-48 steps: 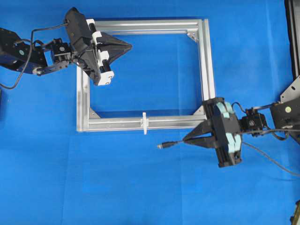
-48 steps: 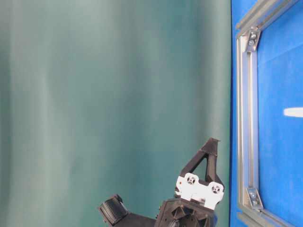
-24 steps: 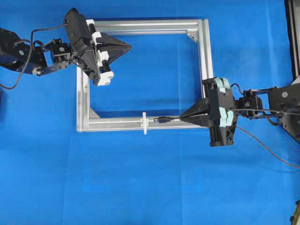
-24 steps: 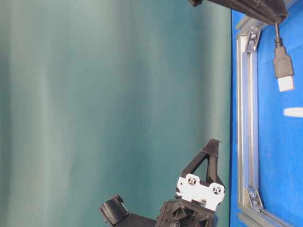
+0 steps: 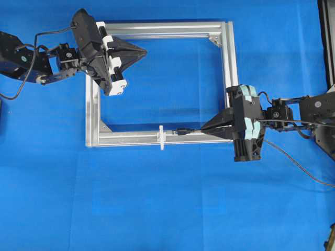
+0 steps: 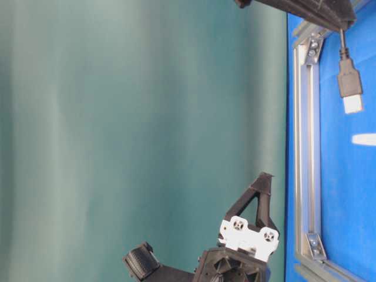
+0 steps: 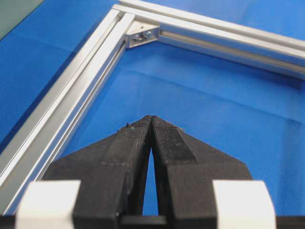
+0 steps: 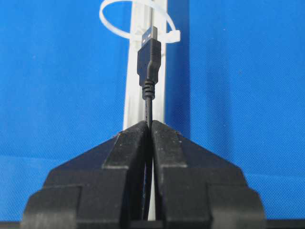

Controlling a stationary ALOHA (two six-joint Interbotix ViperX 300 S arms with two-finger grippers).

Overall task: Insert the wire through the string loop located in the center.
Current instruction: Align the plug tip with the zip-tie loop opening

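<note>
My right gripper (image 5: 203, 130) (image 8: 150, 125) is shut on the wire (image 5: 184, 131), a thin black cable, a short way behind its plug (image 8: 148, 59). It holds the cable level over the near bar of the silver frame (image 5: 230, 68). The metal tip points left at the string loop (image 5: 162, 137) (image 8: 169, 36), a white tie standing on that bar. The tip sits just short of the loop, apart from it. In the table-level view the plug (image 6: 350, 82) hangs from the gripper tip. My left gripper (image 5: 145, 51) (image 7: 151, 118) is shut and empty, hovering inside the frame's far left corner.
The rest of the wire (image 5: 298, 167) trails off to the right over the blue cloth. Silver corner brackets (image 7: 141, 34) sit inside the frame corners. A dark edge (image 5: 327, 36) borders the table at the far right.
My right gripper has carried the plug from the cloth in front of the frame up over the near bar, in line with the loop. The left arm has not moved.
</note>
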